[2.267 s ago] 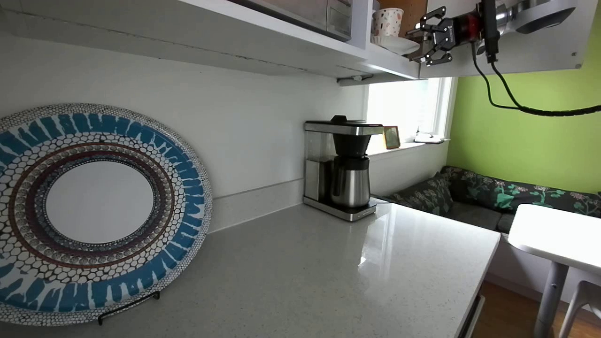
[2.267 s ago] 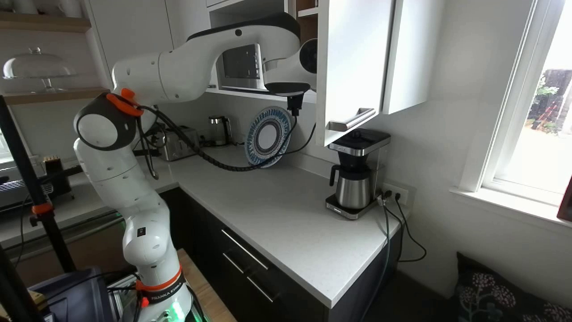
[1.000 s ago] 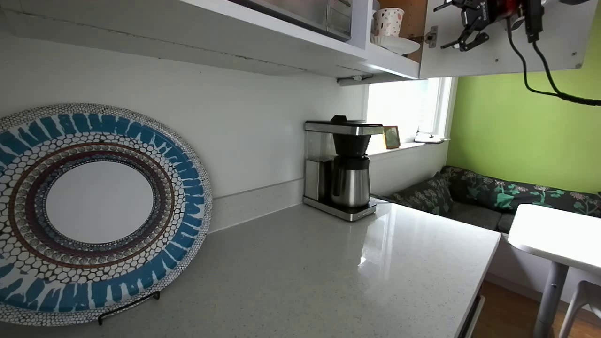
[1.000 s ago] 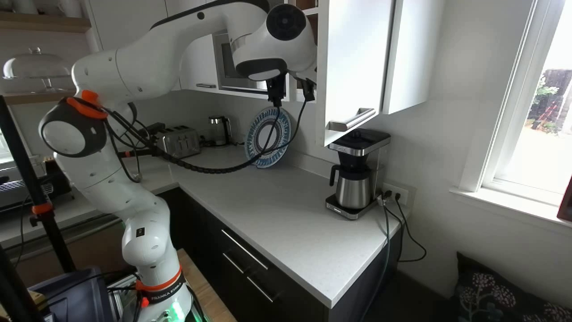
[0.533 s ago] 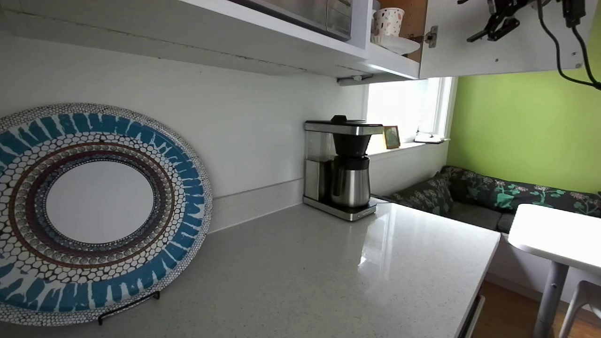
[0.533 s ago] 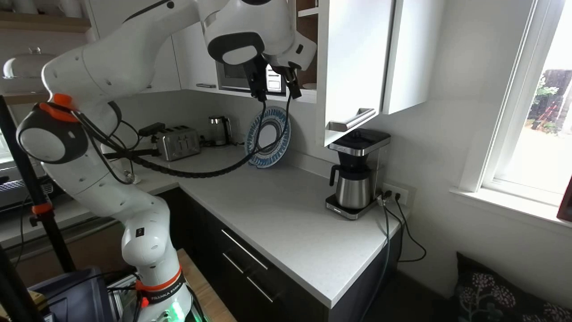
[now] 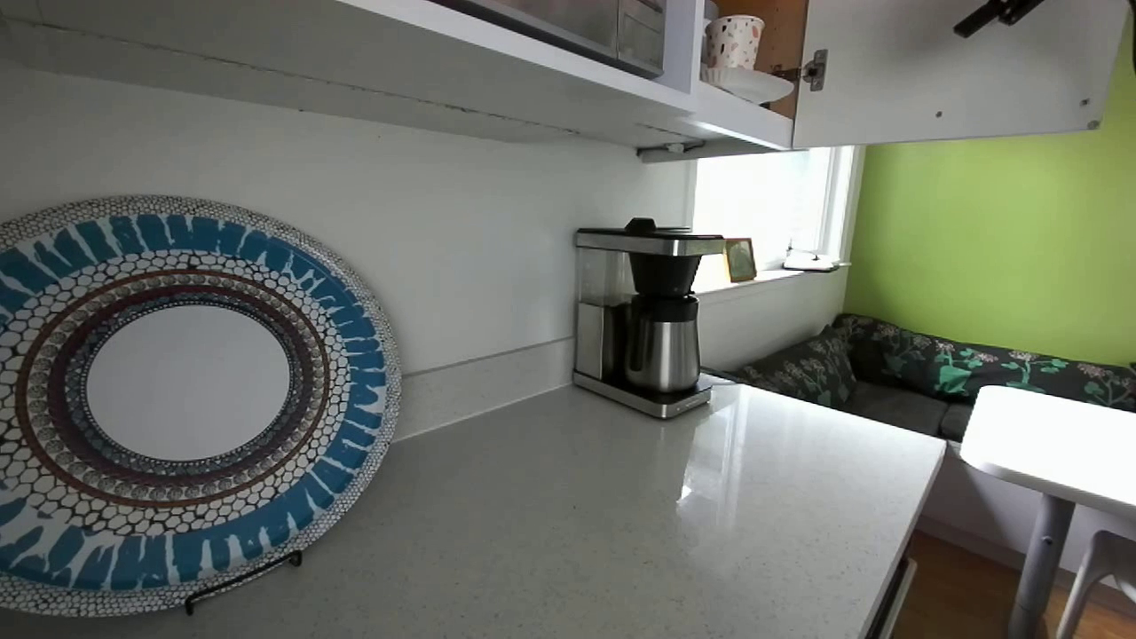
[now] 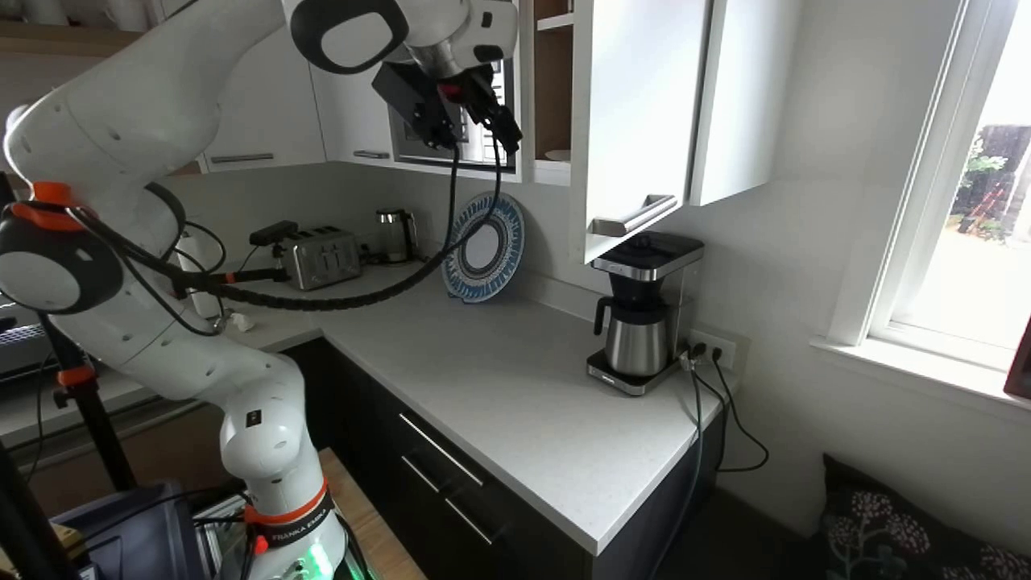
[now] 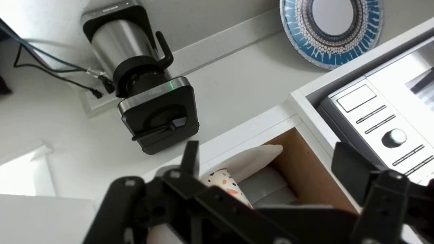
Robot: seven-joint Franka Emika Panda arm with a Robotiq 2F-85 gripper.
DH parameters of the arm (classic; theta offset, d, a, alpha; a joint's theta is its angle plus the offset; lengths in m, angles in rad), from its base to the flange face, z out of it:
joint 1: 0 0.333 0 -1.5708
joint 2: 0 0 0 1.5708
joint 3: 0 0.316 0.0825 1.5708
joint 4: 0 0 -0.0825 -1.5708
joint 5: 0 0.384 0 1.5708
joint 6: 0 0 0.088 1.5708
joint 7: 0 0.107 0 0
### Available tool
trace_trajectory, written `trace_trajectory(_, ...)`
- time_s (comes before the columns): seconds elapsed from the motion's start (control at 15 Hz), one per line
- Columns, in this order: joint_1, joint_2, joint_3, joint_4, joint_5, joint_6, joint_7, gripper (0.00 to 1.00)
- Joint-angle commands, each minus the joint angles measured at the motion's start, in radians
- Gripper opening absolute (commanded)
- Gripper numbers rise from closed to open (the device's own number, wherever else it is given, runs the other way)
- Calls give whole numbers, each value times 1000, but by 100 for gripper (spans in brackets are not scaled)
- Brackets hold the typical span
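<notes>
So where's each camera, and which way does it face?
In an exterior view: low, below the wall cabinets, facing along the counter past the patterned plate to the coffee maker; a fingertip shows at top right.
In an exterior view: back in the room, facing across dark drawer fronts and counter; most of the robot arm shows.
Wrist view: sits behind the open gripper, which shows at the bottom, and faces the open cabinet holding a speckled cup; coffee maker upside down.
Both exterior views share the coffee maker and plate.
</notes>
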Motion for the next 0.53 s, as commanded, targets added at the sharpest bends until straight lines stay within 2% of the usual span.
trace_trajectory(0.0, 80, -53, -26, 35, -109, -7, -114, 100)
trace_trajectory(0.47, 172, -105, -27, 103, -311, 26, -285, 100)
